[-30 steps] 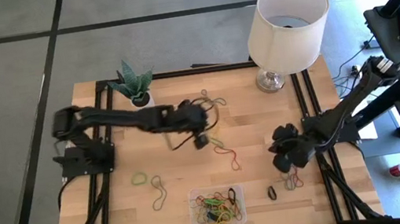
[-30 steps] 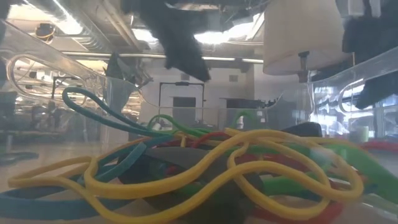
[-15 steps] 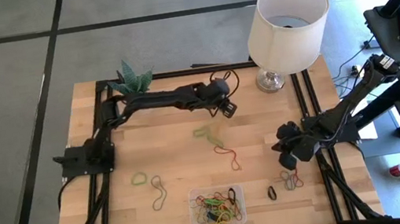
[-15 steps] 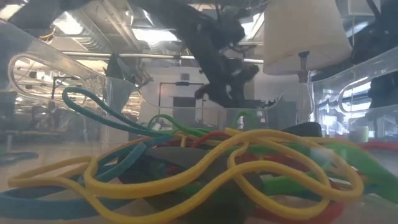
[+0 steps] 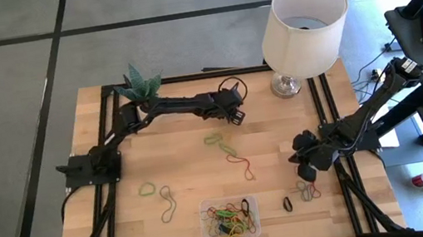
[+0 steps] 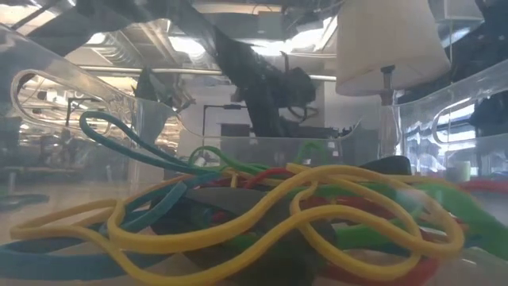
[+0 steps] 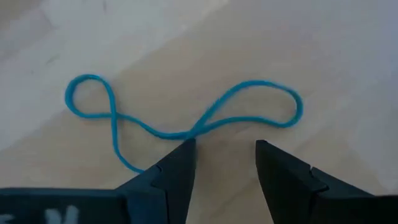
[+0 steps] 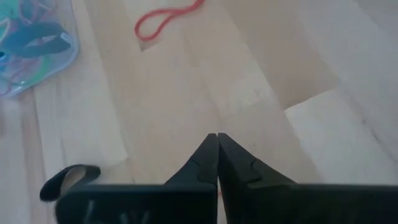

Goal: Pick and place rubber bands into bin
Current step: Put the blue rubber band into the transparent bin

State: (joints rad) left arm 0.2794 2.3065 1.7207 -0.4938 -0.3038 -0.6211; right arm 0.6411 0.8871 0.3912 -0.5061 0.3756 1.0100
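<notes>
— Where is the left gripper (image 7: 224,163) now?

— At the far side of the pale wooden table (image 5: 183,152), between the small spiky green potted plant (image 5: 140,87) and the white-shaded lamp (image 5: 302,17). Its fingers stand parted with nothing between them. A thin blue rubber band (image 7: 180,121), lying twisted in a figure of eight, sits flat on the wood just ahead of the fingertips — its crossing point is roughly in line with the gap.

— And the right gripper (image 8: 217,149)?

— Near the right edge of the table, fingers pressed together and empty. A thin red rubber band (image 8: 166,17) lies well ahead of it, and a black loop (image 8: 68,177) close beside it.

— The clear plastic rectangular bin (image 5: 229,219)?

— At the near edge, mid-table, holding a tangle of yellow, green, red and black bands. Loose bands lie on the wood: a green one (image 5: 147,189) to the bin's left, and what may be a red and green cluster (image 5: 308,191) to its right — hard to tell from above.
</notes>
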